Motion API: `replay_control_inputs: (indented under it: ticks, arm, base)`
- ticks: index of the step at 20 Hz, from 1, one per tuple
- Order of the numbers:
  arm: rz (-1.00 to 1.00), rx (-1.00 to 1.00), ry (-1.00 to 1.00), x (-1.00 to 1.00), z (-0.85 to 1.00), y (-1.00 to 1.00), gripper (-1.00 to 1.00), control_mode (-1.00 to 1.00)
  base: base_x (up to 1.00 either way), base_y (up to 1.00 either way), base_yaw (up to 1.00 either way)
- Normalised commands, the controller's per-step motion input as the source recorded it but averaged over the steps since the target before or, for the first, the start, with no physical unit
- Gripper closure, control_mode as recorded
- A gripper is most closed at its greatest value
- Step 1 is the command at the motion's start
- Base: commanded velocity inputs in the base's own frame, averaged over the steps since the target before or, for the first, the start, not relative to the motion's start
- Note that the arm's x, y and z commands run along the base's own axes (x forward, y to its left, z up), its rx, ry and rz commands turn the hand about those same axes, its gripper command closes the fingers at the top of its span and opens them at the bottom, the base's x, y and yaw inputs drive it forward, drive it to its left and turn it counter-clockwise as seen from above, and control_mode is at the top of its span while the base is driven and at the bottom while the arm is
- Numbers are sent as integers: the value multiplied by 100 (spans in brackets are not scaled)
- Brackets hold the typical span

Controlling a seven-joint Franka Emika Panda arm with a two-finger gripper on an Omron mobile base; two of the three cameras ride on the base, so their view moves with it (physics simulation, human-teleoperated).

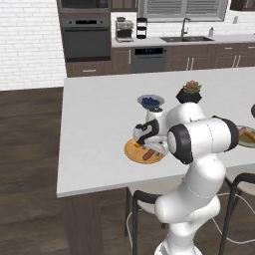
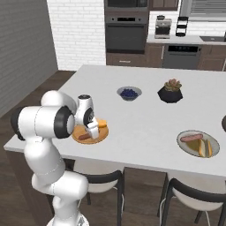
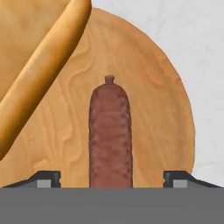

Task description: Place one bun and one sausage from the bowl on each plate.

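The orange-brown wooden plate (image 1: pixel 130 152) (image 2: pixel 104 135) (image 3: pixel 162 109) lies near the counter's front edge. A golden bun (image 3: pixel 39 87) (image 2: pixel 102 123) and a reddish-brown sausage (image 3: pixel 110 131) (image 2: pixel 84 137) rest on it. My gripper (image 3: pixel 111 179) (image 1: pixel 149 148) (image 2: pixel 92 131) hovers just above this plate, open. The sausage lies between the fingertips, which stand well apart from it on both sides. Farther right, the pale grey plate (image 2: pixel 183 144) (image 1: pixel 247 145) carries a sausage (image 2: pixel 190 138) and a bun (image 2: pixel 205 148). Of the bowl only a dark sliver (image 2: pixel 224 123) shows at the right border.
A small grey bowl of blue berries (image 1: pixel 150 102) (image 2: pixel 129 93) and a black faceted plant pot (image 1: pixel 189 93) (image 2: pixel 170 93) stand behind the plates. Stools (image 2: pixel 106 181) sit under the counter's front edge. Cabinets, an oven and a sink line the back wall.
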Motion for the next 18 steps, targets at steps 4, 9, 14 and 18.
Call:
replay_control_inputs:
  ticks: [4, 9, 14, 18]
  arm:
    - [0, 0, 0, -13, 66, -24, -100, -100]
    - [0, 0, 0, -59, 75, -33, -100, -100]
    - [0, 0, -2, -87, 88, -43, -100, -100]
    - [3, 0, 0, -100, 81, -44, -100, -100]
  base:
    - [0, 0, 0]
    - [0, 0, 0]
    - [0, 0, 0]
    - [0, 0, 0]
